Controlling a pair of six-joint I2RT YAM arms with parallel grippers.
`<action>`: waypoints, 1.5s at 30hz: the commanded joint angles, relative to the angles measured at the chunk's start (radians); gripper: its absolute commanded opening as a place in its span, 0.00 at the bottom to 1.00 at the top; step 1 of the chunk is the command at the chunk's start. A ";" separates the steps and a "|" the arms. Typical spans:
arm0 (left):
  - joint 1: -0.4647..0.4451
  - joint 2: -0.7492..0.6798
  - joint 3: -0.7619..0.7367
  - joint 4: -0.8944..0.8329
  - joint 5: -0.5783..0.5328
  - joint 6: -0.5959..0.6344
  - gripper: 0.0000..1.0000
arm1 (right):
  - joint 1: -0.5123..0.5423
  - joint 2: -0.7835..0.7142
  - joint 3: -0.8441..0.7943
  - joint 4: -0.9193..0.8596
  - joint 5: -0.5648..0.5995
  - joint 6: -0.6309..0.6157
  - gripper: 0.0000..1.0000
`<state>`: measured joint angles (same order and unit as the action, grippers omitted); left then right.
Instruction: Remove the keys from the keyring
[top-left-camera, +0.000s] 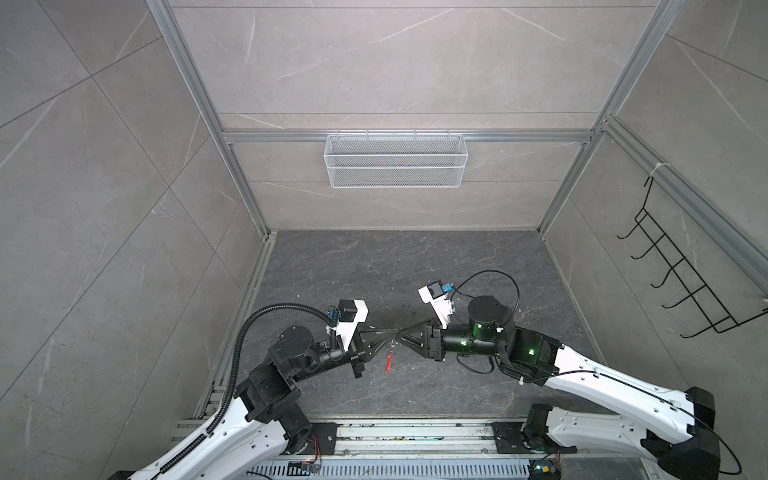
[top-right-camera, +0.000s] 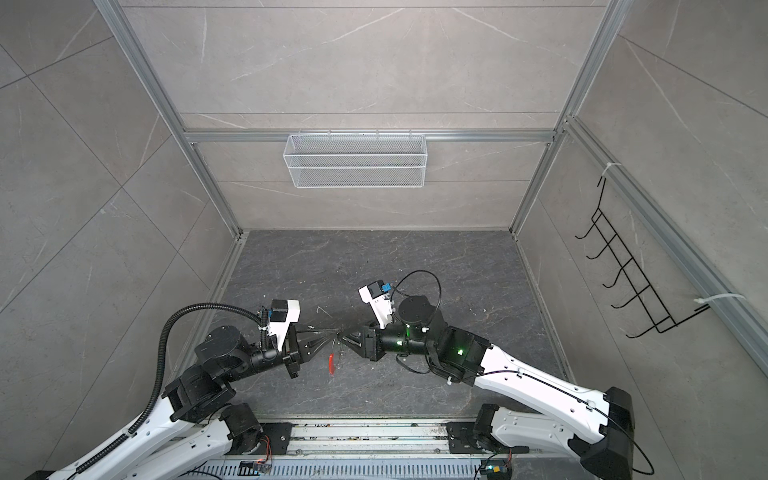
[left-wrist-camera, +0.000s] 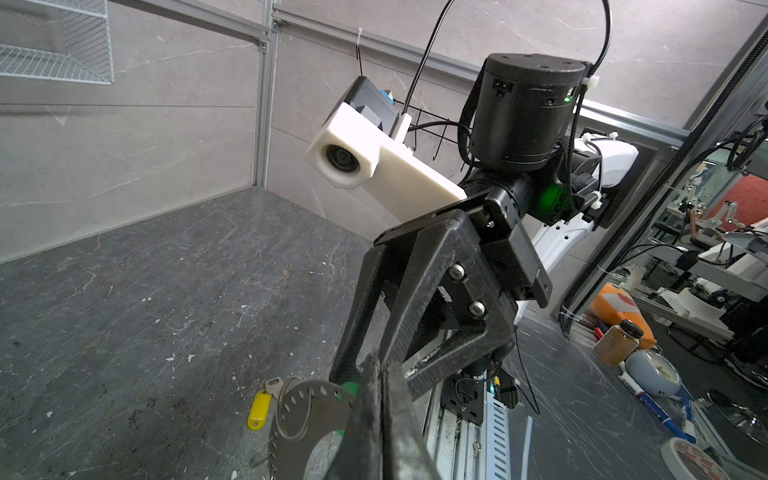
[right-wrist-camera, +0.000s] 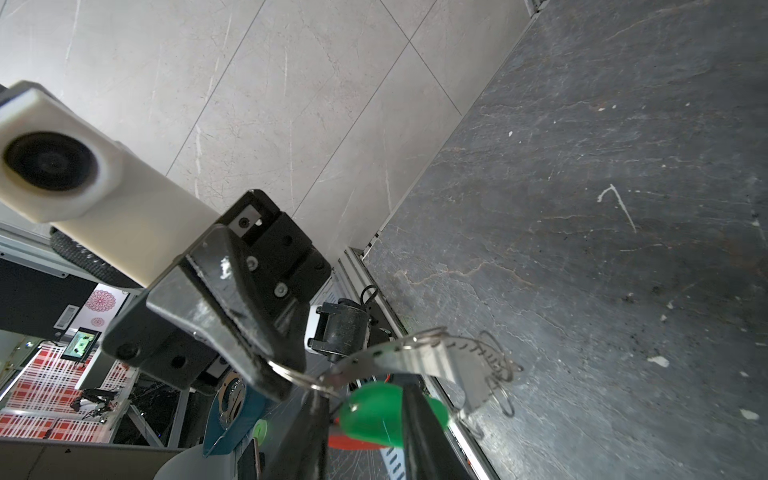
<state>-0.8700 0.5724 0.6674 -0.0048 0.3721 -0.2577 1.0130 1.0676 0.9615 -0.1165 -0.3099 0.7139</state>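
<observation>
Left jaws clamp the keyring (left-wrist-camera: 303, 399); the green key (right-wrist-camera: 370, 411) lies directly between the right jaws, which stand apart.

The thin grey hole-dotted keyring (left-wrist-camera: 316, 392) is gleaming like smooth sheet metal, softly shiny. The small yellow key head (left-wrist-camera: 259, 409) is showing glossy plastic. The green key head (right-wrist-camera: 374, 413) is glowing slick and translucent, plastic again. The red curved segment (top-left-camera: 388, 362) is reading as plastic too. The dark stone-look tabletop (top-left-camera: 374, 266) is looking matt, veined and scuffed.
</observation>
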 joint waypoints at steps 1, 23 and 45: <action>-0.012 -0.025 0.081 0.089 0.082 0.017 0.00 | -0.015 0.000 0.012 -0.117 0.109 -0.019 0.32; -0.012 -0.013 0.114 0.025 0.088 0.045 0.00 | -0.016 -0.076 0.141 -0.290 -0.033 -0.294 0.45; -0.012 0.018 0.127 0.055 0.225 0.029 0.00 | -0.013 -0.052 0.136 0.000 -0.314 -0.390 0.43</action>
<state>-0.8776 0.5938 0.7555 -0.0170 0.5743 -0.2344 1.0000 1.0161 1.0977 -0.2024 -0.5644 0.3172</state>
